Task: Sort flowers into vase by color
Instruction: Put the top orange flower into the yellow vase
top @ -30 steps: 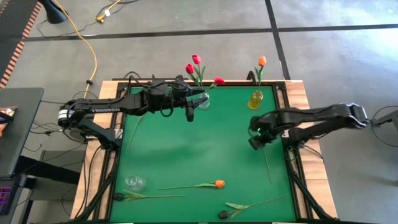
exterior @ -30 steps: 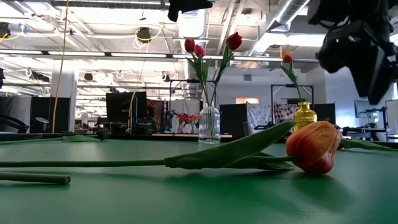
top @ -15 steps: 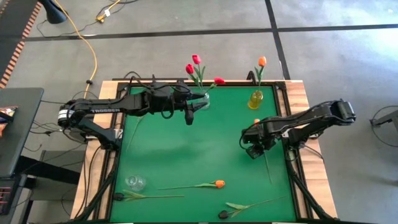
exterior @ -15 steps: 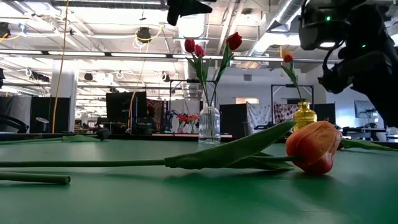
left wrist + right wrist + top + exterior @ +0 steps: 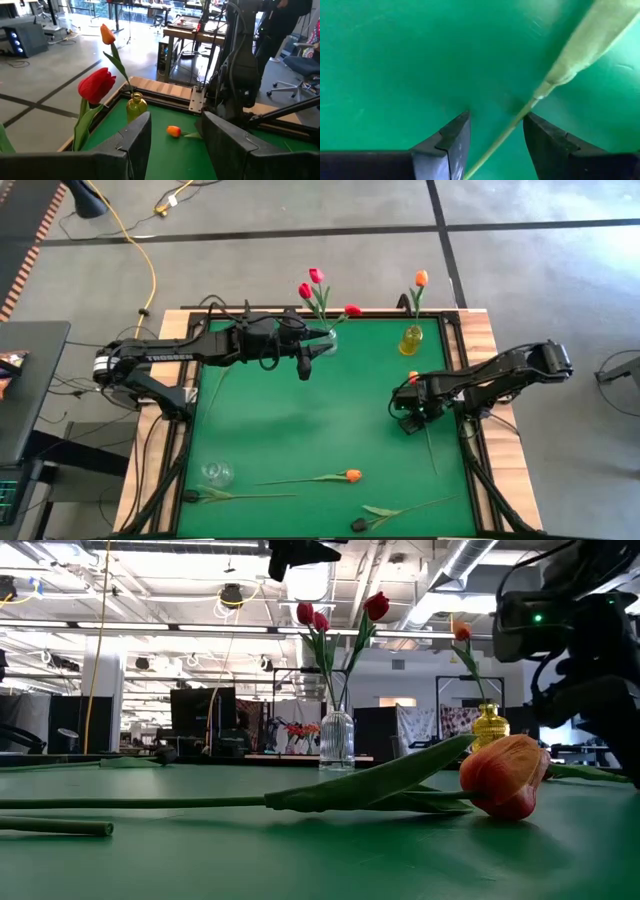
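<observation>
Green stem (image 5: 510,131) lies between the right tool's (image 5: 495,145) spread fingers.

The tabletop (image 5: 300,420) is plain green with a pale wooden rim. Red flowers (image 5: 316,276) stand in the clear vase (image 5: 327,342); beside it, an orange flower (image 5: 421,278) in the yellow vase (image 5: 411,340).
</observation>
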Controlling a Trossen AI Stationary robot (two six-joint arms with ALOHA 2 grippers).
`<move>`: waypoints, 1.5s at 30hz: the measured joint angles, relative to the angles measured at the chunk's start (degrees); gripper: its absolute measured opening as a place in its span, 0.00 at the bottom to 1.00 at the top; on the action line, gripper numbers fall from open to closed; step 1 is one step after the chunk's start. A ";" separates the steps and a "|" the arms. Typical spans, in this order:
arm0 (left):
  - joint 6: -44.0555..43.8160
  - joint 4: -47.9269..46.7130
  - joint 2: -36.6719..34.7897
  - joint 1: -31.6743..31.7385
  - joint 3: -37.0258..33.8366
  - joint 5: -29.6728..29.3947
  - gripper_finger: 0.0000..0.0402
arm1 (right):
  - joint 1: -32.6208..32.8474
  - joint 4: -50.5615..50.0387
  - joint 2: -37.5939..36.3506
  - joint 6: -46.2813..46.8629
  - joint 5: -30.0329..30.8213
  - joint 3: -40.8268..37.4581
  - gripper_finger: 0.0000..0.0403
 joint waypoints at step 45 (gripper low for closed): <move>-3.61 0.09 0.00 -1.09 0.00 -0.50 0.40 | -5.68 4.35 -21.63 -19.83 12.58 14.83 0.06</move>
